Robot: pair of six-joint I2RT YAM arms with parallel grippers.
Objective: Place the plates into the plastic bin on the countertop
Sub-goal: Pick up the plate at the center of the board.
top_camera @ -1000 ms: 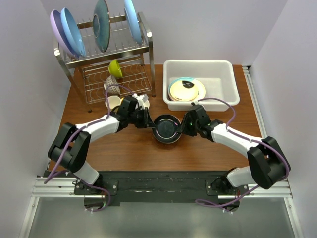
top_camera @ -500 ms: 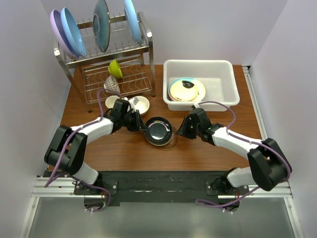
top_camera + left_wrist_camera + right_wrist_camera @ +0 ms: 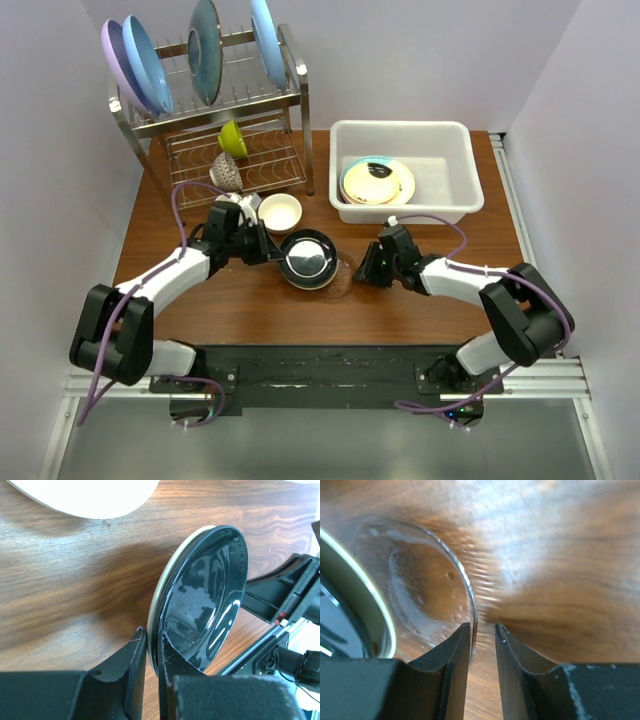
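From above, the glossy black plate [image 3: 307,258] is in front of the plastic bin [image 3: 440,135], off its near-left corner and tipped up from the countertop [image 3: 440,305]. The left gripper [image 3: 271,251] is at the rim farthest from the bin. The clear glass plate [image 3: 342,278] lies flat just beside the black one, also in front of the bin, with the right gripper [image 3: 362,270] at its edge. A teal-and-cream plate [image 3: 377,182] already rests inside the bin.

In the left wrist view, the left gripper [image 3: 152,641] has its fingers [image 3: 131,655] pinching the black plate [image 3: 210,592] by the rim, and the plate stands nearly on edge. It looks rigid, fairly heavy and slick with glaze, so a rim pinch probably lets it pivot. A deeper bite would likely hold better.

In the right wrist view, the right gripper [image 3: 482,630] has its fingers [image 3: 454,652] slightly apart. The glass plate's [image 3: 420,587] rim lies in the gap close to one finger, and wood shows between them. The plate looks thin, brittle and slippery. Its raised rim seems the only place to take hold, and gently.
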